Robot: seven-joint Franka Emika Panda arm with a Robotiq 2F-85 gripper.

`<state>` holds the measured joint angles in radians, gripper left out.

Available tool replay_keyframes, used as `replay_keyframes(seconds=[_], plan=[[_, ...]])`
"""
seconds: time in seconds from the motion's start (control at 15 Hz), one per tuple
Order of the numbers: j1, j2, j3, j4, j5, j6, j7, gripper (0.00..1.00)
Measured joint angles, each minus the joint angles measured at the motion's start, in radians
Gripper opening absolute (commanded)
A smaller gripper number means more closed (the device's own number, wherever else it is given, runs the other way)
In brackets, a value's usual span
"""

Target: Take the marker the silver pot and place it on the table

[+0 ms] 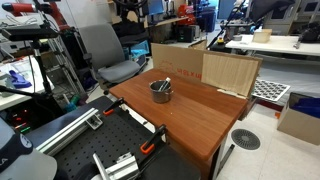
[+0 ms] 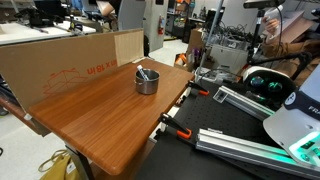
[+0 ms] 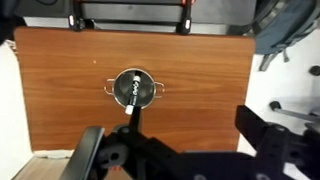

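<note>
Wrist view, sweeping from the left: the table (image 3: 60, 90) fills most of the picture with its reddish-brown top. Down at the lower left a grey finger (image 3: 90, 152) of my gripper (image 3: 172, 140) comes into frame. Its dark partner sits far over at the lower right. The jaws are spread wide, there is only wood between them and I'm holding nothing. I'm hanging high above the tabletop, well clear of everything on it.

Moving to the middle, there's the silver pot (image 3: 134, 88), round and shiny, with a small wire handle on each side. It stands upright on the table. Inside its dark bowl I catch a black-and-white streak, which is the marker (image 3: 127, 90). Along the far edge, two orange clamps (image 3: 185, 22) grip the tabletop.

In an exterior view, left to right: a grey office chair (image 1: 105, 50) stands behind the table (image 1: 190, 120). Then comes the silver pot (image 1: 161, 91) near the table's middle, with the marker (image 1: 166, 83) leaning in it and its upper end poking above the rim. Just behind and to the right an upright cardboard panel (image 1: 228, 72) stands.

In an exterior view from the opposite side, the cardboard panel (image 2: 70, 65) lines the left. The silver pot (image 2: 147, 82) sits just beside it with the marker (image 2: 143, 72) tilted across its mouth. An orange clamp (image 2: 178, 131) bites the table (image 2: 100, 120) at its right edge. My gripper is seen only in the first exterior view.
</note>
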<state>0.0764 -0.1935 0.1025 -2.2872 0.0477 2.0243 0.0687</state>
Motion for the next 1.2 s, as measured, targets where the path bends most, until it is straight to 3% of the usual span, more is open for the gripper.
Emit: replay_keyframes(seconds=[0.47, 1.2], plan=[[-0.001, 0.229, -0.018, 0.008, -0.041, 0.213, 0.000, 1.00], [-0.003, 0.369, -0.053, 0.043, -0.069, 0.289, 0.000, 1.00]])
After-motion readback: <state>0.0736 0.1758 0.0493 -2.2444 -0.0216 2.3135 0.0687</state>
